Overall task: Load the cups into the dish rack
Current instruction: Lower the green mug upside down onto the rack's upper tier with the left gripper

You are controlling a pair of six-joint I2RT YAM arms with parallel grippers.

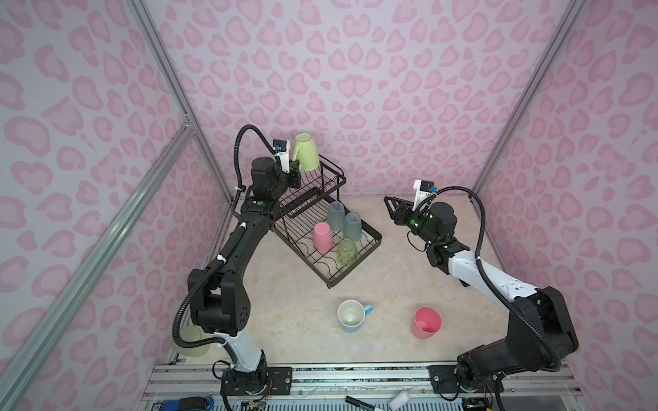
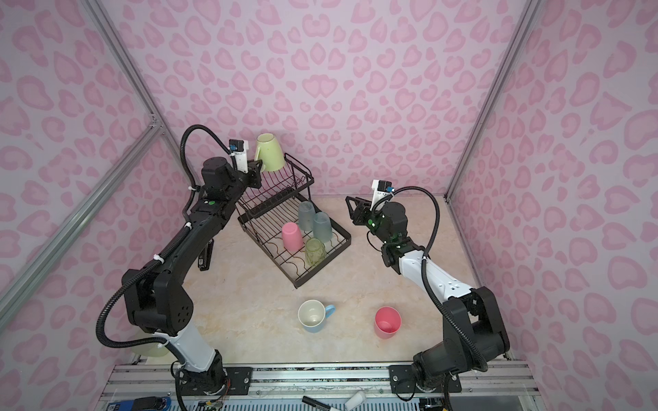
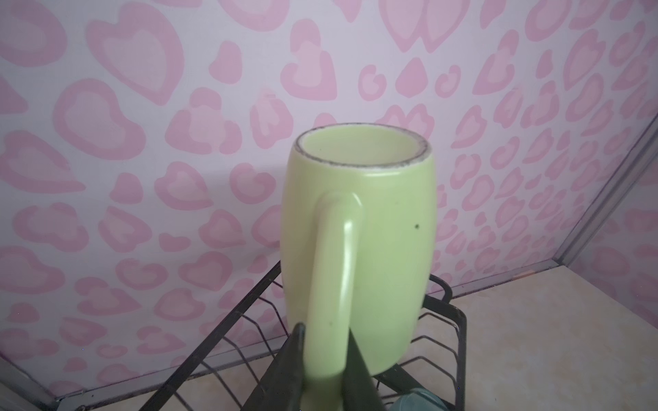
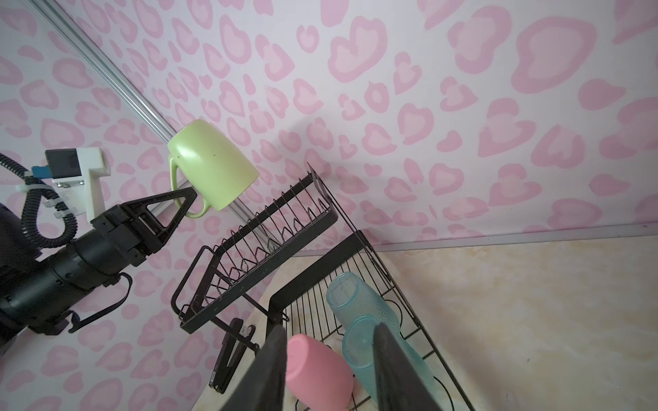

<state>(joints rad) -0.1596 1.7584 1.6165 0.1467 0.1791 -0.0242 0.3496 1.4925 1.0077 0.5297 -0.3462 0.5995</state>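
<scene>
The left gripper's [image 3: 325, 359] fingers [image 3: 293, 363] are clamped on the handle of the lime mug [image 3: 374, 231], one finger on each side of the loop. The mug is held upside down, base uppermost and slightly tilted, in the air over the far left end of the dish rack's [image 1: 374, 242] upper basket [image 1: 331, 178]. In the right wrist view the mug [image 4: 213, 163] hangs clear of the basket wires. Both top views show it [image 1: 305, 151] [image 2: 269, 152] at the far end of the left arm, close to the back wall.

The right gripper's [image 4: 331, 329] fingers [image 4: 274, 373] stand apart with nothing between them. It hovers [image 1: 388, 203] above the table [image 1: 292, 313], to the right of the rack and apart from it, pointing left toward it.

Four cups stand mouth down in the lower tray [image 2: 341, 236]. Two blue-grey tumblers [image 1: 335, 215] [image 1: 352, 226] stand just beside each other on its far right side. An inverted pink cup [image 1: 322, 236] is to their left, and a green tumbler [image 1: 346, 252] stands near the tray's right rim, nearer than the others.

On the table, nearer than the rack and well apart from it, a light-blue mug [image 1: 351, 316] sits upright with its handle to the right. An upright pink cup [image 1: 426, 322] sits to the right of the mug. A pale green tumbler [image 1: 192, 341] stands at the near left, partly hidden behind the left arm.
</scene>
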